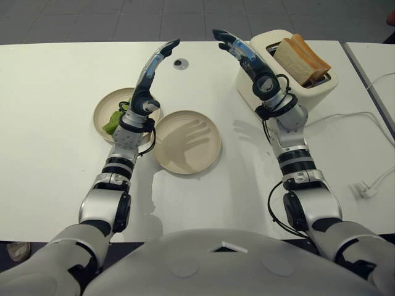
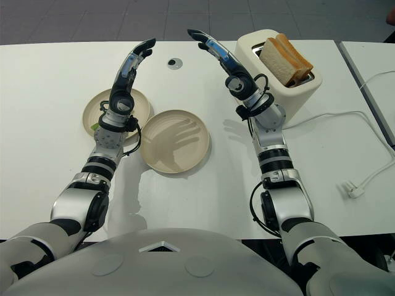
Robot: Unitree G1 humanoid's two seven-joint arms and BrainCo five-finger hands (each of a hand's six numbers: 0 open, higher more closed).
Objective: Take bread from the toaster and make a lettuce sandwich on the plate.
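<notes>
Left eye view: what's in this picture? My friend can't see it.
A robot's open left hand and right hand are raised over a white table. Bread sticks up from the toaster beside the right hand. Lettuce lies on a plate by the left hand, next to an empty plate.

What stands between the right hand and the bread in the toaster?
Nothing visible. The right hand is raised, fingers open, just left of the toaster, and the bread sticks up uncovered from its top.
</notes>
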